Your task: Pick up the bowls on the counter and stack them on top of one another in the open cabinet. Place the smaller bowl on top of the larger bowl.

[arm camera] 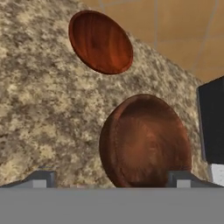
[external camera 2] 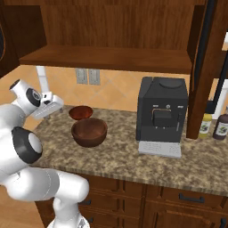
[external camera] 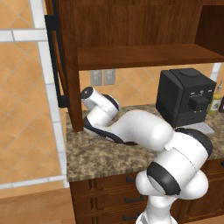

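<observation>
Gripper hangs with fingers spread, nothing in them, over the counter. Coffee machine sits just beside the larger bowl; smaller bowl lies behind that bowl, apart.

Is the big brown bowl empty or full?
Empty. The larger bowl sits upright on the counter, and the hand view shows only its bare wooden inside.

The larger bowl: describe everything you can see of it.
The larger bowl is wide, deep and round, dark brown with a wood-like grain and an empty hollow. It sits upright on the granite counter, just in front of the smaller bowl and apart from it, left of the coffee machine. Nothing grips it.
</observation>
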Motion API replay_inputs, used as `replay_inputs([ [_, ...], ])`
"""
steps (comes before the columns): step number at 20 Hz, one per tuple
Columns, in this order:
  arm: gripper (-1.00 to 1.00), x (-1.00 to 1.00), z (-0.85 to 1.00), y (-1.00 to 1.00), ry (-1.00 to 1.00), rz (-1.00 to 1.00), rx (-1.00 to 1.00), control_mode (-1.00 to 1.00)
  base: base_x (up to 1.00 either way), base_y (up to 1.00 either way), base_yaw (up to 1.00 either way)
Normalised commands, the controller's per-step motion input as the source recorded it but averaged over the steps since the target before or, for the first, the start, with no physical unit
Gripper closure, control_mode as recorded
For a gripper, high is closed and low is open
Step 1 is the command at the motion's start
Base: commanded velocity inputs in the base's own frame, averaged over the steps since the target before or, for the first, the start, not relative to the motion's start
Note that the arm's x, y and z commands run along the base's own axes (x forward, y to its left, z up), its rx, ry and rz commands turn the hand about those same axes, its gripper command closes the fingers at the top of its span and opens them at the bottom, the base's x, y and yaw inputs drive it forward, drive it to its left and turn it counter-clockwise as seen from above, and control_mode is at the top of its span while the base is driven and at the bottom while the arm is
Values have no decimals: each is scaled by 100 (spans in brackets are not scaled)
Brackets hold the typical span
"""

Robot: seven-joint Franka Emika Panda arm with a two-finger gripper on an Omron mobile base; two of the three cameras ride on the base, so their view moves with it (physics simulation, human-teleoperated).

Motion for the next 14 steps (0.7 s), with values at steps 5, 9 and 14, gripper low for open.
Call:
replay_inputs([
  [5,-100,9,-2,-4,2,2,0,-100,0,0,0],
  [9,-100,30,-20,-1,-1,0,0,-100,0,0,0],
  [14,-100,29,-10,0,-1,0,0,-100,0,0,0],
])
